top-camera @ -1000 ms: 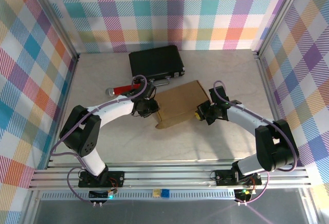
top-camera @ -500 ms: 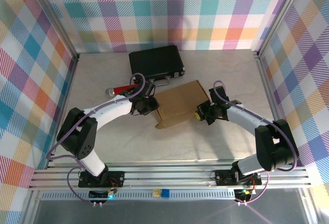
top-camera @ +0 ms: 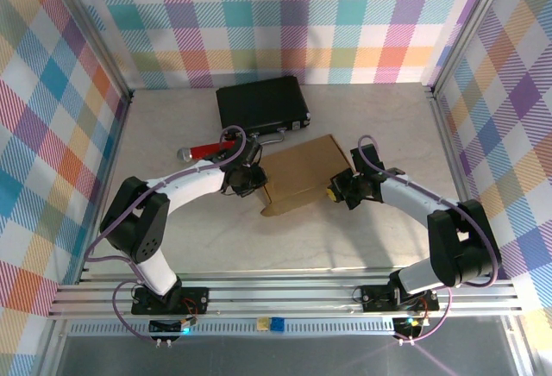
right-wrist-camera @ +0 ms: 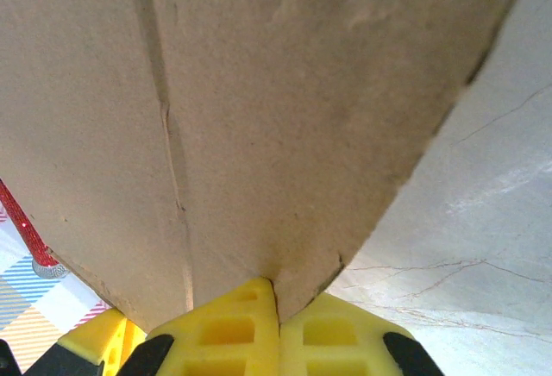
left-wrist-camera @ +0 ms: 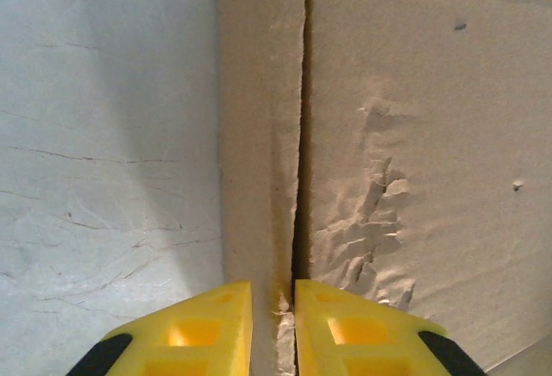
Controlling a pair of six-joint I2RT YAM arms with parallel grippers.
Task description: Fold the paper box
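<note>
The paper box (top-camera: pixel 302 173) is a brown cardboard sheet lying mid-table, its left flap raised. My left gripper (top-camera: pixel 255 179) is at its left edge. In the left wrist view the yellow fingers (left-wrist-camera: pixel 203 329) close around the upright flap of the paper box (left-wrist-camera: pixel 414 134), whose torn edge fills the gap at the left gripper (left-wrist-camera: pixel 273 307). My right gripper (top-camera: pixel 335 191) is at the box's right edge. In the right wrist view the right gripper (right-wrist-camera: pixel 278 307) is shut, pinching the rim of the lifted paper box (right-wrist-camera: pixel 285 91).
A black hard case (top-camera: pixel 261 106) with a metal handle lies just behind the box. A red-handled tool (top-camera: pixel 205 150) rests left of it, close to my left forearm. Frame rails (top-camera: pixel 448 126) border the table on both sides.
My left gripper's jaws have narrowed onto the box's left flap, and the left wrist has shifted slightly. The right arm and the box's right edge have stayed put.
</note>
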